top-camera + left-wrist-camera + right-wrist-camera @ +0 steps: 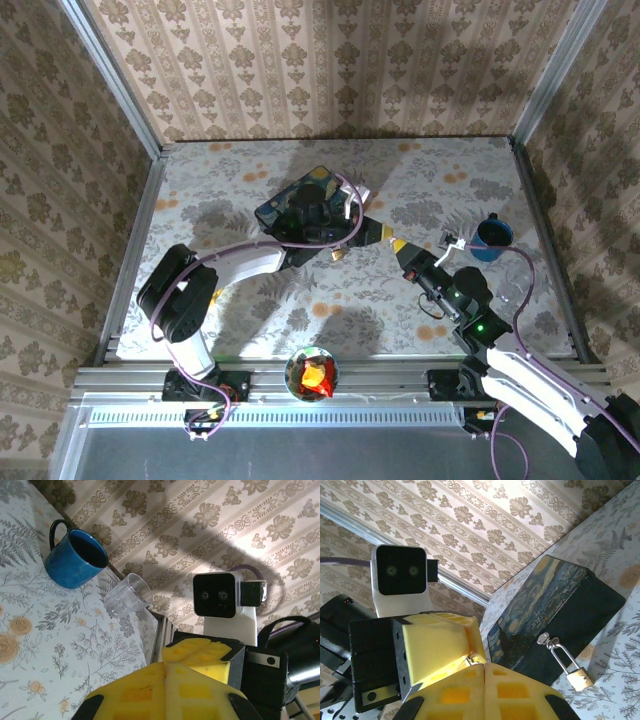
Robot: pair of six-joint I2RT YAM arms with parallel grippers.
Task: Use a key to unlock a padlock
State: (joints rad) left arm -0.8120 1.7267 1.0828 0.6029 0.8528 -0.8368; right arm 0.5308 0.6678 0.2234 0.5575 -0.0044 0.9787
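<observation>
Facing tip-to-tip: left tool, right tool

Body of padlock brass-gold, shackle pale silver. Dark blue box, top painted with swirling blue-yellow starry night. Pale grey floral bench cloth, orange blooms; cup glossy blue, black handle.
</observation>
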